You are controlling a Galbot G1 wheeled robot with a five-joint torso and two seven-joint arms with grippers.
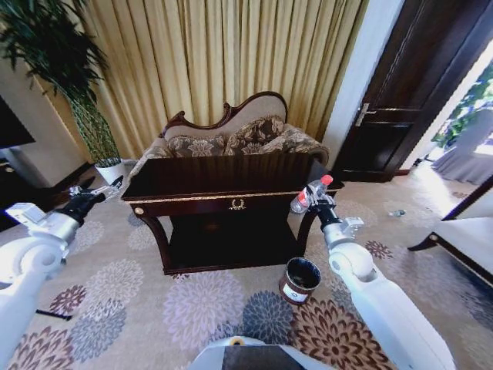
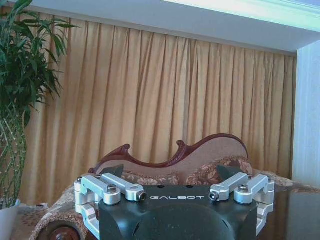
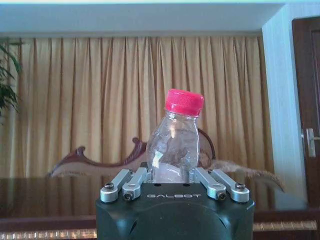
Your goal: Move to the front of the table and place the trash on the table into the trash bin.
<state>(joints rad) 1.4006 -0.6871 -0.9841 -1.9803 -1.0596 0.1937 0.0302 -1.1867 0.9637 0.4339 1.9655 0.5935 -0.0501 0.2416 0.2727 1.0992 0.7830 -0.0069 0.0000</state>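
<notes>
Overhead, a clear bottle (image 1: 306,196) with a red cap is seen clamped in the right pincer (image 1: 314,202), held at the right end of the dark wooden surface (image 1: 223,179). A round dark bin (image 1: 299,279) with a white label stands on the carpet below, near the right front leg. The left pincer (image 1: 104,189) is held off the surface's left end. From the left wrist, its fingers (image 2: 111,172) are seen spread apart, nothing between them. From the right wrist, the bottle (image 3: 175,142) is seen upright, gripped low between closed fingers (image 3: 129,181).
</notes>
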